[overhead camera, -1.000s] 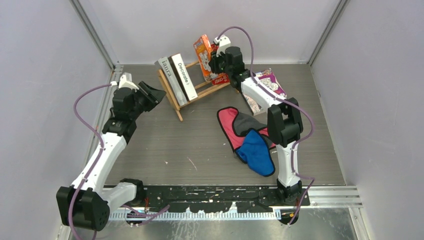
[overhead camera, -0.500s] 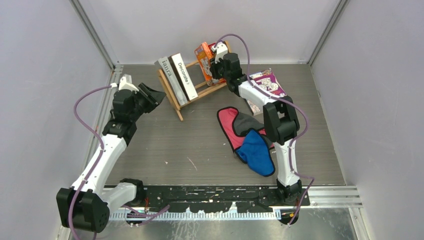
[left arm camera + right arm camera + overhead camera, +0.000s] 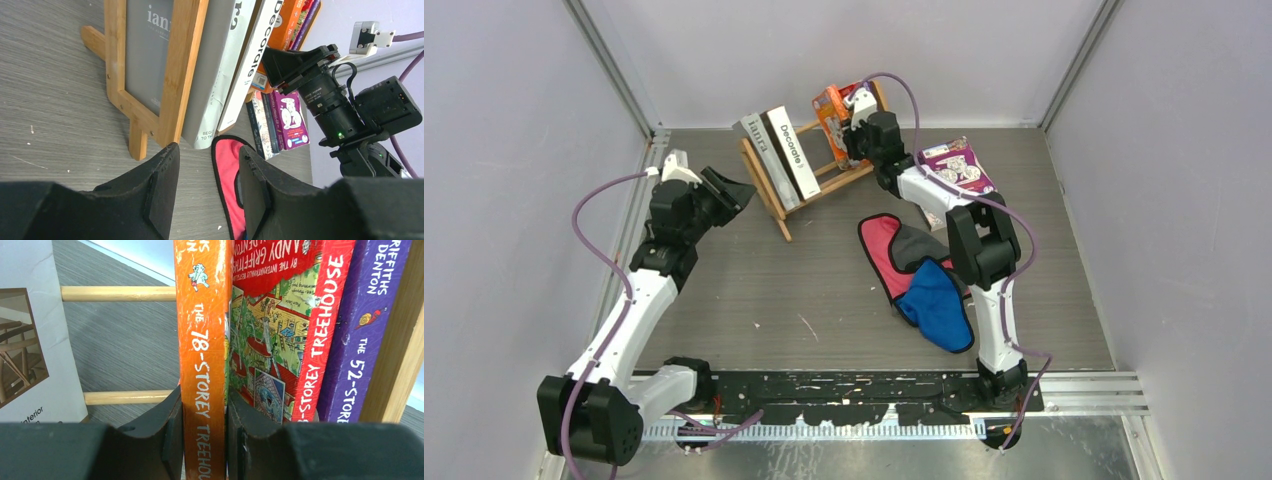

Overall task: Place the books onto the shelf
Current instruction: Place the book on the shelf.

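The light-wood shelf (image 3: 824,185) stands at the back of the table. A big grey book (image 3: 756,150) and the white "Decorate" book (image 3: 792,155) lean at its left end. My right gripper (image 3: 852,125) is shut on an orange paperback (image 3: 202,340), held upright in the shelf against a red book (image 3: 280,315) and a purple book (image 3: 365,315) by the right end piece (image 3: 395,355). In the right wrist view, this gripper (image 3: 204,405) clamps the orange spine. My left gripper (image 3: 207,165) hangs open and empty, left of the shelf. More books (image 3: 954,170) lie stacked at the back right.
A red cloth (image 3: 879,250), a grey cloth (image 3: 914,245) and a blue cloth (image 3: 939,305) lie in a heap in front of the right arm. Grey walls close the table in at the back and on both sides.
My right gripper has carried the orange book almost straight down into the shelf, upright beside the red book. The left arm has stayed where it was.
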Controlling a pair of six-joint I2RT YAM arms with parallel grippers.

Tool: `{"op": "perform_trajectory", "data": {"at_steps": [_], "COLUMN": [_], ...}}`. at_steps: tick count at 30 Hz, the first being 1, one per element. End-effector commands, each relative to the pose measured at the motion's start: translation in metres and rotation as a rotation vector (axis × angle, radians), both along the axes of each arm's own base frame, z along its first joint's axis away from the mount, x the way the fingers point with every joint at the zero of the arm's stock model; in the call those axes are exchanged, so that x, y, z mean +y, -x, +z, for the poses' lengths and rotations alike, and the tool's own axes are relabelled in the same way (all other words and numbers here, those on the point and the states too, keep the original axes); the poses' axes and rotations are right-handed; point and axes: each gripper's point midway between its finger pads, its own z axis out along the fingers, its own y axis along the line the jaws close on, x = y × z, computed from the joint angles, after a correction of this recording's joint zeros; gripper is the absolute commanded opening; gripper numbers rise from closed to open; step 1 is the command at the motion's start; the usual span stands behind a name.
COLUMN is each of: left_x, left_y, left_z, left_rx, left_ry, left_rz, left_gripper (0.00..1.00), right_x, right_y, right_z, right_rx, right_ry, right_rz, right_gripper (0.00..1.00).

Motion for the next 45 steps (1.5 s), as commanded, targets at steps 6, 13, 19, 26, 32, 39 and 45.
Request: {"op": "perform_trajectory", "data": {"at_steps": [6, 13, 19, 26, 32, 39, 45], "left_x": [0.000, -0.002, -0.002, -0.002, -0.002, -0.002, 0.001], "left_y": [0.000, 0.000, 0.001, 0.005, 0.006, 0.007, 0.013], "left_z": [0.021, 0.024, 0.027, 0.029, 0.029, 0.027, 0.028], "left_rx": [-0.077, -0.092, -0.097, -0.099, -0.088, -0.076, -0.075], "left_ry": [0.024, 0.038, 0.042, 0.043, 0.041, 0.040, 0.028], "left_rz": [-0.002, -0.008, -0.010, -0.010, -0.011, -0.012, -0.007], "left_gripper": [0.48, 0.48, 0.48, 0.48, 0.48, 0.48, 0.48], "right_x": [-0.013, -0.019, -0.024, -0.029, -0.031, -0.032, -0.031], "right_y": [-0.009, -0.010, -0.004, 0.008, 0.012, 0.019, 0.030], "right_z": [0.016, 0.025, 0.053, 0.083, 0.093, 0.102, 0.116], "right_rx": [-0.085, -0.105, -0.156, -0.198, -0.202, -0.217, -0.238], "right_ry": [0.024, 0.028, 0.026, 0.033, 0.044, 0.041, 0.030], "right_rz": [-0.088, -0.116, -0.129, -0.147, -0.155, -0.156, -0.158], "right_gripper": [0.51, 0.56, 0.56, 0.56, 0.57, 0.57, 0.57]}}
